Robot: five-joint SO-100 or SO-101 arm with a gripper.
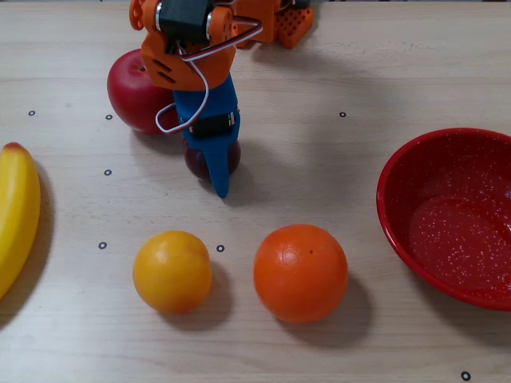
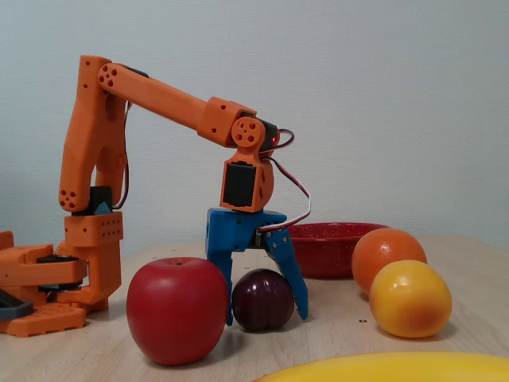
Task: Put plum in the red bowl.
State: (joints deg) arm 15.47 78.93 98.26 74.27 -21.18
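The plum (image 2: 262,299), small and dark purple-maroon, rests on the table. In the overhead view only its edges (image 1: 192,161) show under the gripper. My blue gripper (image 2: 266,318) stands over it, pointing down, with the jaws spread. One finger (image 2: 225,274) is on the apple side and the other finger (image 2: 293,274) on the far side, both close to the plum's skin. In the overhead view the gripper (image 1: 212,163) covers most of the plum. The red bowl (image 1: 399,175) with white speckles sits at the right edge of that view, empty, and shows behind the gripper in the fixed view (image 2: 334,239).
A large red apple (image 1: 132,92) sits right beside the plum, on the arm-base side. An orange (image 1: 300,273) and a yellow-orange fruit (image 1: 172,271) lie between the plum and the table's near edge. A banana (image 1: 16,211) lies at the left edge.
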